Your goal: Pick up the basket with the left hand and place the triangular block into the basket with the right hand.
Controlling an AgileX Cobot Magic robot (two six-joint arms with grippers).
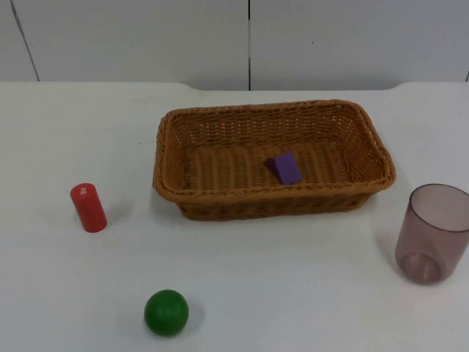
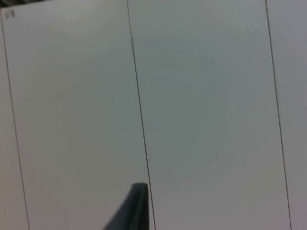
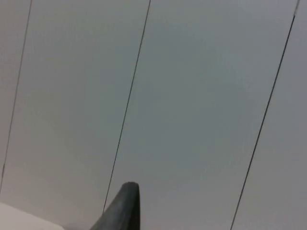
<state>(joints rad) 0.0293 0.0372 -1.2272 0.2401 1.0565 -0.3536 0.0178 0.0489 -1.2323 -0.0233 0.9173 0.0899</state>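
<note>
Purple block (image 1: 287, 168) inside basket (image 1: 220, 192), toward 3 o'clock. Cup (image 1: 432, 233) at 4 o'clock. Left end effector (image 2: 136, 203), right end effector (image 3: 123, 203) facing wall; opening impossible to tell.

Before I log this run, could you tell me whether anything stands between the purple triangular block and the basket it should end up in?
Nothing does: the purple triangular block already lies on the floor of the wicker basket, which rests on the white table.

The white desk (image 1: 308, 293) carries a wicker basket (image 1: 220, 194), a red cylinder (image 1: 89, 207), a green ball (image 1: 166, 312) and a tinted cup (image 1: 432, 233).
</note>
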